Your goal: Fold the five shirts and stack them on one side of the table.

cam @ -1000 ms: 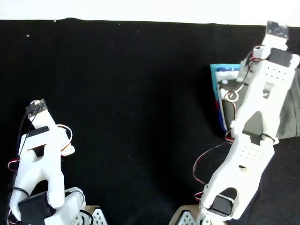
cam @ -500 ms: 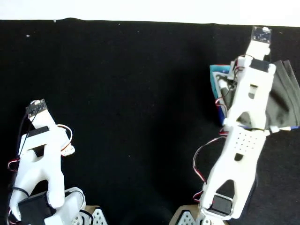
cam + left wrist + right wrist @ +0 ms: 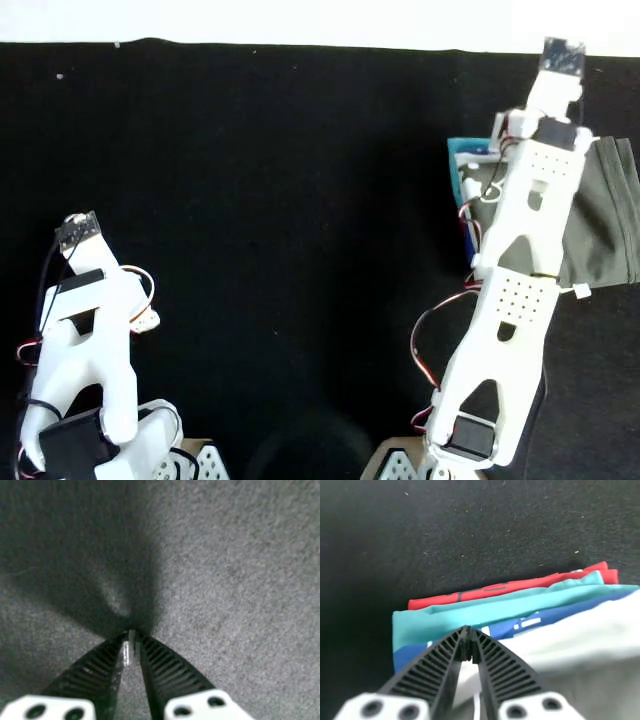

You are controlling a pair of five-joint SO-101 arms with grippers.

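Black cloth covered the worktop (image 3: 280, 180), with a pale strip of wall beyond its far edge. Against the right edge lay the stack of folded shirts (image 3: 603, 235), grey on top, its stepped ends facing the worktop's middle: red shirt (image 3: 510, 586) lowest, teal shirt (image 3: 470, 612) above it, then blue shirt (image 3: 502, 627). The right arm stretched over this pile, and the right tool (image 3: 466, 630) hung directly above the blue and teal ends with its ribbed jaws pressed together, no cloth visible between them. The left tool (image 3: 131, 636), likewise closed and empty, rested on bare cloth near the near left corner, well apart from the shirts. Any tidying of the pile would probably fall to the right arm, which had the stack just beneath its tips.
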